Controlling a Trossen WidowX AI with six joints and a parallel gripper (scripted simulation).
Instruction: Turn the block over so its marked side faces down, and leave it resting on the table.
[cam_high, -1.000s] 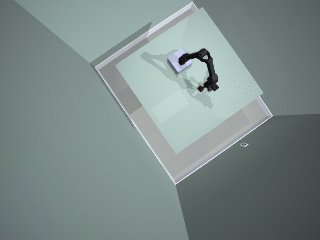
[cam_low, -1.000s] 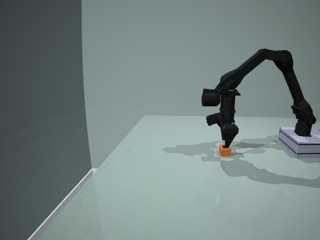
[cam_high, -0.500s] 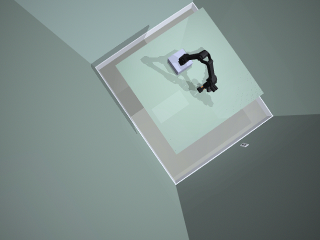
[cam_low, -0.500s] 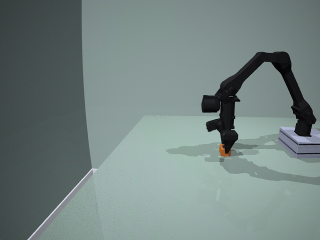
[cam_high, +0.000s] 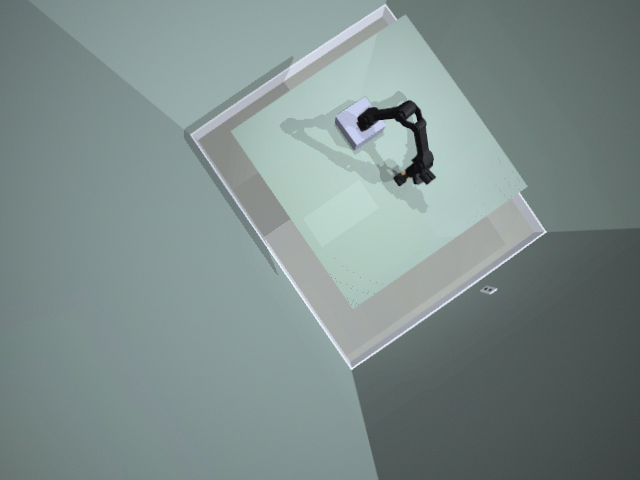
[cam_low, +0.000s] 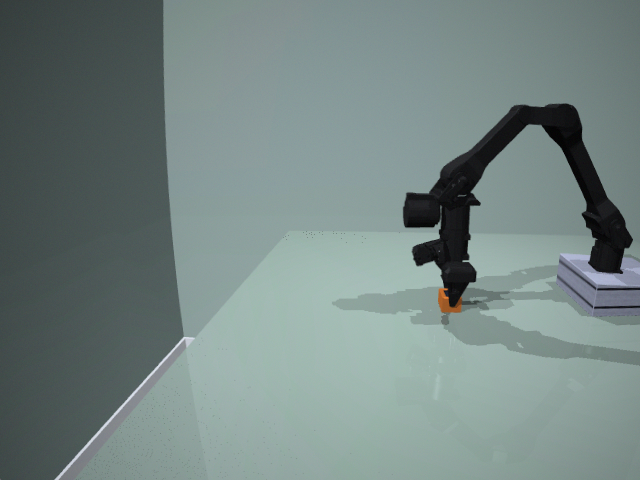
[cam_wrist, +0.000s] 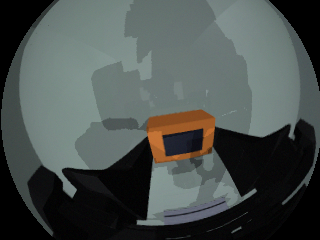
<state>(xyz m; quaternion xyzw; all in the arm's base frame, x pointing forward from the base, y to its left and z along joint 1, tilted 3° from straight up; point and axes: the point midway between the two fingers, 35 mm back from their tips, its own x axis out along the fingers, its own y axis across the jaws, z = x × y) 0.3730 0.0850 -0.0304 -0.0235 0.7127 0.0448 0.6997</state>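
Note:
The orange block (cam_low: 443, 302) (cam_wrist: 180, 120) rests on the pale green table (cam_high: 289, 149) (cam_low: 289, 372). Its marked side, a dark rectangle (cam_wrist: 183, 142), faces up toward the wrist camera. My gripper (cam_low: 452, 301) (cam_wrist: 180, 135) points straight down and is shut on the block, with one black finger against each short side in the wrist view. In the exterior view the near finger covers part of the block and its top. In the top view only a sliver of orange (cam_high: 405, 174) shows beside the gripper; the underside is hidden.
The arm's base stands on a pale lilac block (cam_high: 347, 124) (cam_low: 612, 299), which also shows at the bottom of the wrist view (cam_wrist: 195, 212). The arm (cam_high: 422, 139) (cam_low: 496, 149) arches from it to the gripper. Its shadows fall across the table.

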